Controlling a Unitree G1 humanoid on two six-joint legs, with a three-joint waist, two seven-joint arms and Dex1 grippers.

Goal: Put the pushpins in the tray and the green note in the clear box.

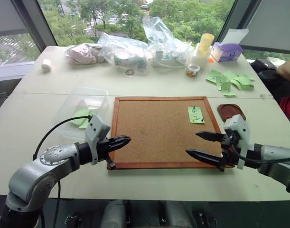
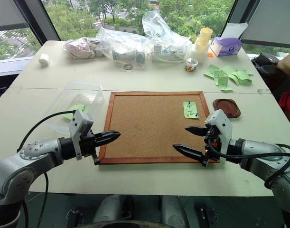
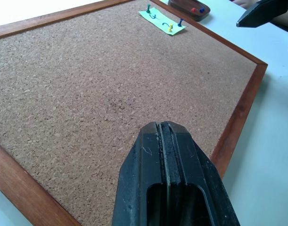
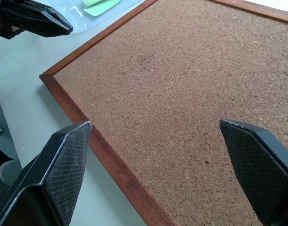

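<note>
The green note (image 1: 196,114) lies on the cork board (image 1: 154,133) near its far right corner, fixed there by three pushpins (image 3: 170,29) with green, yellow and blue heads. Just beyond the board's right edge sits the dark wooden tray (image 1: 235,114), with a red and a blue pushpin (image 3: 193,9) inside it. The clear box (image 1: 71,102) stands left of the board and has light green slips in it. My left gripper (image 1: 126,140) is shut and empty over the board's near left corner. My right gripper (image 1: 192,143) hangs open and empty above the board's near right part.
A pile of green slips (image 1: 230,80) lies at the far right. Clear plastic bags (image 1: 135,47), a small round cup (image 1: 193,70), a purple tissue box (image 1: 225,50) and a tape roll (image 1: 46,65) line the table's far side. A person's arm (image 1: 288,69) shows at the right edge.
</note>
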